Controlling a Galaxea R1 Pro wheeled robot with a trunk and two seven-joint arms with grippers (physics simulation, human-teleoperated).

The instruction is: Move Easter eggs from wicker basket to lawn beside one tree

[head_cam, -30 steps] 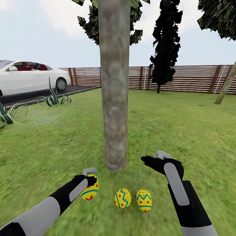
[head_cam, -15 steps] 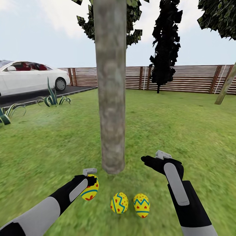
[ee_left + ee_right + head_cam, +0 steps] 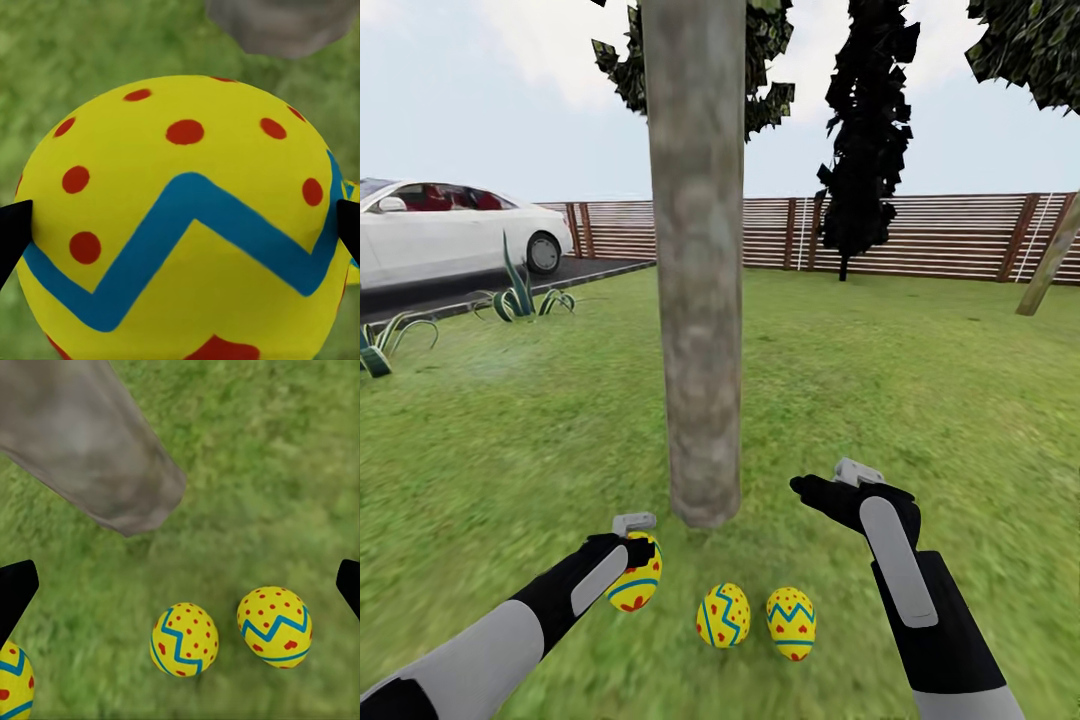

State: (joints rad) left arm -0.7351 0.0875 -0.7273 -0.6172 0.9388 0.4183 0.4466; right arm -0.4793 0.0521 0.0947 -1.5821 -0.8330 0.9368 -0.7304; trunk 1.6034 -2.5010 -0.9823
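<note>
A yellow Easter egg (image 3: 635, 583) — blue zigzag, red dots — is clamped between the left gripper's (image 3: 180, 225) fingertips, above the lawn (image 3: 880, 380). Two more eggs (image 3: 723, 615) (image 3: 791, 623) lie on the grass near the tree (image 3: 698, 300). The right gripper (image 3: 180, 581) is spread wide, empty. Since a second ago the view has shifted — the grippers are placed as before.

Head high, forward-down; wrists close; all share tree (image 3: 695, 300).
</note>
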